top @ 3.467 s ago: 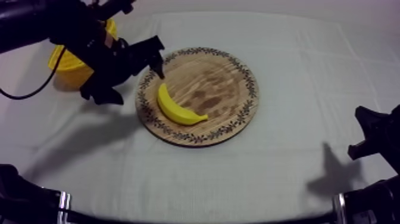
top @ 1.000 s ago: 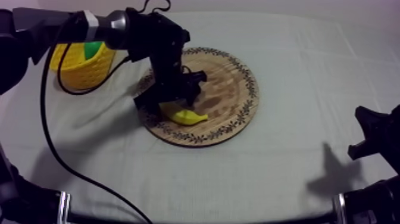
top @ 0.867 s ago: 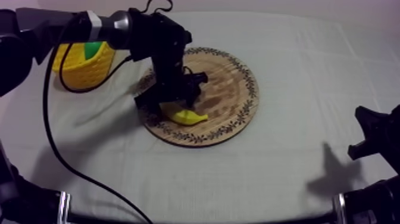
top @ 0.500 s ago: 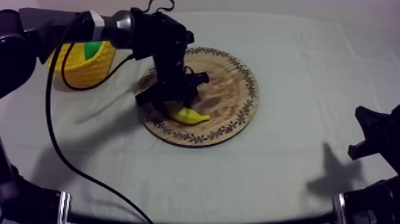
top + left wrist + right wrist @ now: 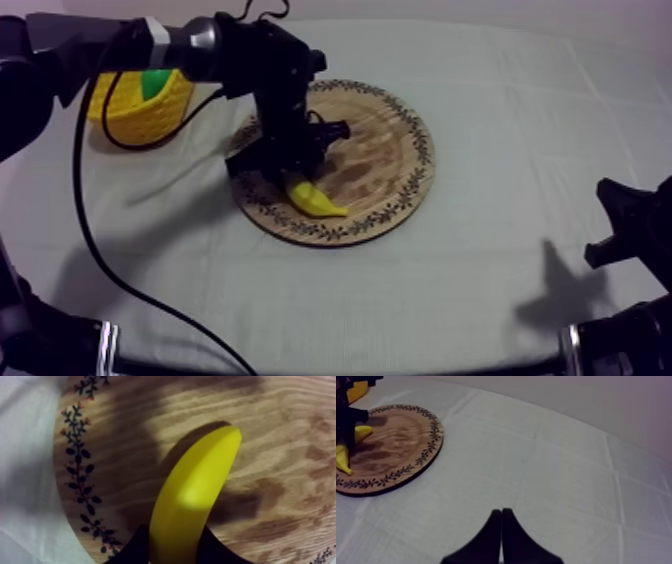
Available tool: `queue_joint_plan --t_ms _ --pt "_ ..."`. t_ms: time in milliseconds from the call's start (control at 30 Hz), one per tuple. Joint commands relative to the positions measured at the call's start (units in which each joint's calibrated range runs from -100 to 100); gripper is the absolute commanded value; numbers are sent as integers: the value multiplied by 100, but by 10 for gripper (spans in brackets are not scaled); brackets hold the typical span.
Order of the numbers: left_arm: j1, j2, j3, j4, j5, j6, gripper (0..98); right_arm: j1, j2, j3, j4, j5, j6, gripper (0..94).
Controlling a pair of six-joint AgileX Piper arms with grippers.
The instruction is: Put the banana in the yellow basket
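Observation:
The yellow banana lies on the round wooden board, near its left rim. My left gripper stands straight over the banana's upper end. In the left wrist view its black fingers press both sides of the banana, so it is shut on it over the board. The yellow basket sits at the far left of the table. My right gripper is shut on nothing, low at the right side, far from the board.
Something green lies inside the basket. Grey-white cloth stretches bare between the board and my right arm. The left arm reaches in from the upper left, above the basket's far side.
The left fingers have closed in on the banana over the last second. The banana has turned, and its free end now points more toward the board's front rim. The right arm has not moved.

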Motion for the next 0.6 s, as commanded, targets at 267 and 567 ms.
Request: queue_joint_plan --t_ms 267,567 --pt "-23 -324 317 -132 -364 6 224 0 0 -5 -1 0 1 3" --pt "-109 -889 582 -169 -501 -36 177 0 0 -5 -1 0 1 3"
